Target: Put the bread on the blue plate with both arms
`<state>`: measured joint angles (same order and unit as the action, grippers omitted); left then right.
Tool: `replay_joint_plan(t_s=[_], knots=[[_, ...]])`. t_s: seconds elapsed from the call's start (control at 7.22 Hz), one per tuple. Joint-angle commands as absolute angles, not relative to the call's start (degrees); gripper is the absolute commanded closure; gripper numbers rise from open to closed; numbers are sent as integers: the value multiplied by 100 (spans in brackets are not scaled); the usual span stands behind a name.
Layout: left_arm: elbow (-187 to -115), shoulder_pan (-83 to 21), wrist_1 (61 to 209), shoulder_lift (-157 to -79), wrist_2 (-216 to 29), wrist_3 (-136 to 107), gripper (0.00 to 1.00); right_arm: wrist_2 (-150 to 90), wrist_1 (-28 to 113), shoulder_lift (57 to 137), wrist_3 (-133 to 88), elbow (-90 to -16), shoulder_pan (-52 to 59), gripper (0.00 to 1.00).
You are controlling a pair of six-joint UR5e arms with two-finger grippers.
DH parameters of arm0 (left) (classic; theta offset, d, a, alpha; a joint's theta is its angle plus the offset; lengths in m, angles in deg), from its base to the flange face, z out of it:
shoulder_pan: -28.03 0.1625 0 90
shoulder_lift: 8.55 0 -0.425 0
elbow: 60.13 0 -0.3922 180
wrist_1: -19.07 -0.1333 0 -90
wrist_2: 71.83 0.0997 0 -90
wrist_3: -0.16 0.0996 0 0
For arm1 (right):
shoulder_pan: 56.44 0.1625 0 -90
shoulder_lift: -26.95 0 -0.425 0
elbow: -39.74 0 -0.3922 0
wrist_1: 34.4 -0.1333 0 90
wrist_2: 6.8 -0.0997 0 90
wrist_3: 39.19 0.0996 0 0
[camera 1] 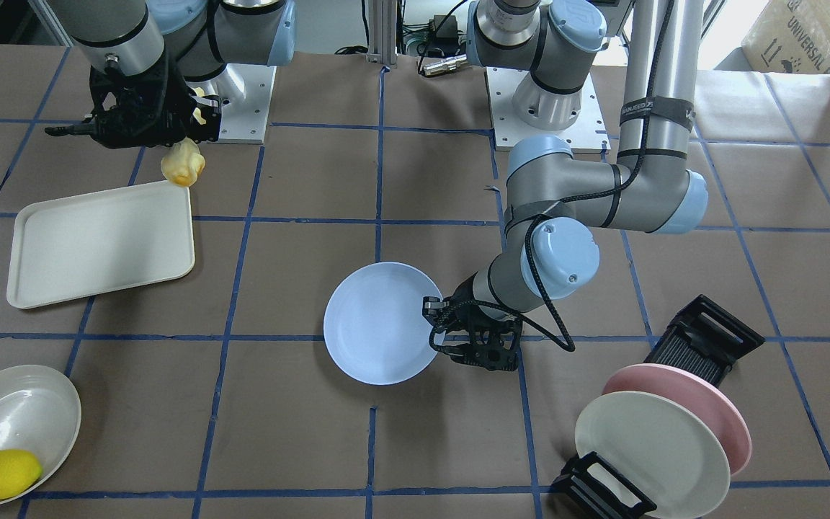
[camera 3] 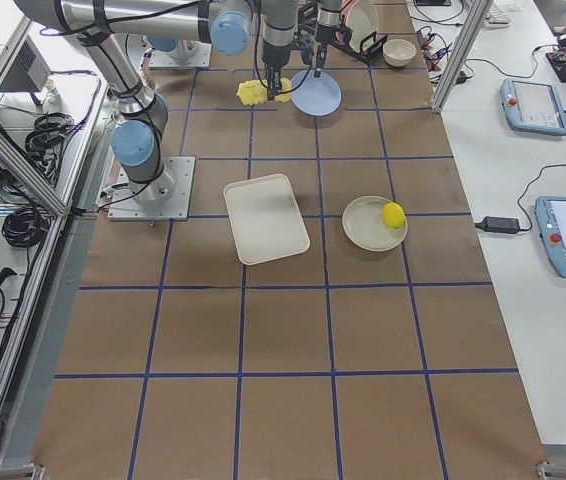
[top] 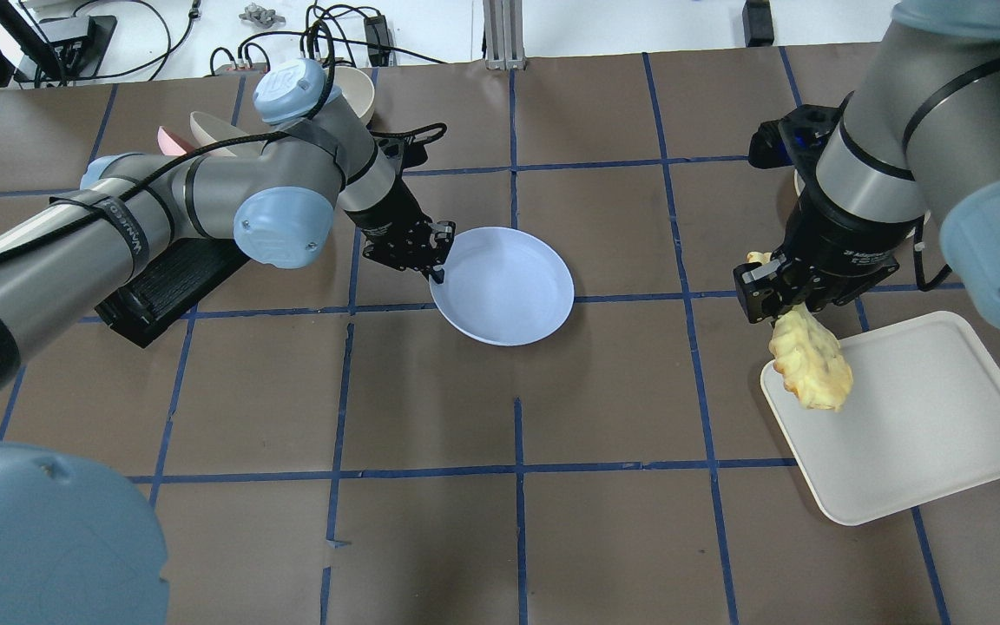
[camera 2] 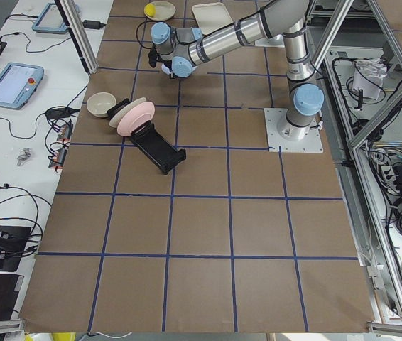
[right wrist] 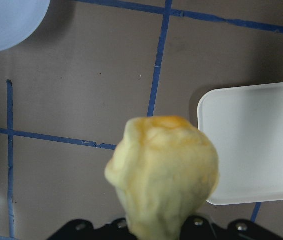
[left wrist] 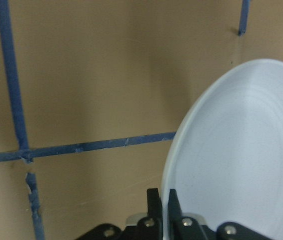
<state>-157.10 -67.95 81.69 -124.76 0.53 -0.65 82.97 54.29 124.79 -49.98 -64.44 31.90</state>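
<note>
Well, we see the bread [top: 808, 365] up in the air, sticking out on both sides of the right jaws, which are squeezed tight on it between its ends. It is near a corner of the white tray [top: 917, 417], on the right arm's [top: 865, 200] side of the table [top: 517, 521]. The blue plate [top: 509, 291] is well apart from it, in the middle of the table. The left jaws are pinched on the plate's rim. The plate is lifted on that side.
</note>
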Motion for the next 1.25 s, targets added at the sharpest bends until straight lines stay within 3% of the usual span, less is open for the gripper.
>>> replay_joint_plan(t_s=[0.0,0.28,0.69,1.11], knots=[[-15699,-6900,7806,-12605,51,-438,4,8285,5882,11735,-4973,-6301,3398,79],[-15576,-6708,7865,-12205,147,-547,0,8276,6541,11049,-4711,-6020,4082,79],[-15549,-5751,9468,-11028,681,276,0,7979,7752,9459,-3536,-5318,5031,78],[-15479,-5775,10535,-10033,1448,288,0,7899,8213,8524,-3051,-4929,5297,77]])
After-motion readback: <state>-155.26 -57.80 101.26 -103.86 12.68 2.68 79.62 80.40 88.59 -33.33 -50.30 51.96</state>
